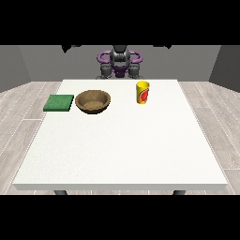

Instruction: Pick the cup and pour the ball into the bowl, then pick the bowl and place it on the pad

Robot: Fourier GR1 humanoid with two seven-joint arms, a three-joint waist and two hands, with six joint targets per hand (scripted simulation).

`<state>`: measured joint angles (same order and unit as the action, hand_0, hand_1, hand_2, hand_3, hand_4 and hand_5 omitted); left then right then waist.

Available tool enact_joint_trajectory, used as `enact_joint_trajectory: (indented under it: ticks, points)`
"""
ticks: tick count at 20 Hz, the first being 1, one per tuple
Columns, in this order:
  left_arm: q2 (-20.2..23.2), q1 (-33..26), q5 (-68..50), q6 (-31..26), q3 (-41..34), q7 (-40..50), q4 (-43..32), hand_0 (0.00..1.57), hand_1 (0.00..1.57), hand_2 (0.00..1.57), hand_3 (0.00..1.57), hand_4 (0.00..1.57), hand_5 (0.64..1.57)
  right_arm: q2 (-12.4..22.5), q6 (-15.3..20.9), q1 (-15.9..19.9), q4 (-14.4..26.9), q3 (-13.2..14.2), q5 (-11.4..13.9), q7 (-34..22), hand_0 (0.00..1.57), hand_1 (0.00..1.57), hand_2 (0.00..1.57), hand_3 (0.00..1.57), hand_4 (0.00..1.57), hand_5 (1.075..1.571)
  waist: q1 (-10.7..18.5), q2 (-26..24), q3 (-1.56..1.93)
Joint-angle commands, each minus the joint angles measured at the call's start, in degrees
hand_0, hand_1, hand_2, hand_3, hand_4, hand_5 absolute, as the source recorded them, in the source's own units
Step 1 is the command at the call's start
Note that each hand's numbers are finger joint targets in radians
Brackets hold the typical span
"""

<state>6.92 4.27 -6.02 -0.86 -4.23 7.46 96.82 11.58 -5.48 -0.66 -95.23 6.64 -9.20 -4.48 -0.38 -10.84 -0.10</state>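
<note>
A yellow cup (143, 93) with a red mark stands upright on the white table (122, 150), right of centre at the far side. No ball shows from here. A brown bowl (93, 109) sits to the cup's left, with nothing visible inside. Beside the bowl, at the table's left edge, lies a flat green pad (59, 102). The robot stands behind the far edge. A small dark shape at the view's upper left (71, 47) and another at the upper right (165, 46) look like its hands, held high and far from the objects.
The table's near half spreads wide and white towards the camera. Wooden floor surrounds the table on both sides.
</note>
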Motion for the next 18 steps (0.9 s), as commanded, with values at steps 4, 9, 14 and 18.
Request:
enact_joint_trajectory:
  ticks: [4,9,14,18]
  points:
    - [2.0,1.2,-6.3,-1.5,-6.6,0.0,2.0,0.00,0.00,0.00,0.00,0.00,1.547,4.1,-8.2,-3.2,-2.3,6.9,-8.1,1.8,0.00,0.00,0.00,0.00,0.00,1.570,-2.3,4.3,0.10]
    - [2.4,4.5,-5.2,-3.6,-7.9,-9.4,-4.0,0.00,0.00,0.00,0.00,0.00,1.541,2.2,-6.4,2.6,0.5,6.2,-4.5,6.5,0.00,0.00,0.00,0.00,0.00,1.570,-1.6,12.1,0.09]
    - [0.0,7.0,-1.5,-1.9,-7.3,-20.0,-9.8,0.00,0.00,0.00,0.00,0.00,1.529,-0.2,-6.0,4.8,2.7,4.3,-2.2,11.1,0.00,0.00,0.00,0.00,0.00,1.570,-2.8,18.1,0.09]
    - [-2.3,5.2,2.2,-1.6,-4.8,-27.9,-16.0,0.00,0.00,0.00,0.00,0.00,1.526,2.8,-8.6,6.7,5.6,7.7,-4.6,11.8,0.00,0.00,0.00,0.00,0.00,1.571,-3.3,18.5,0.09]
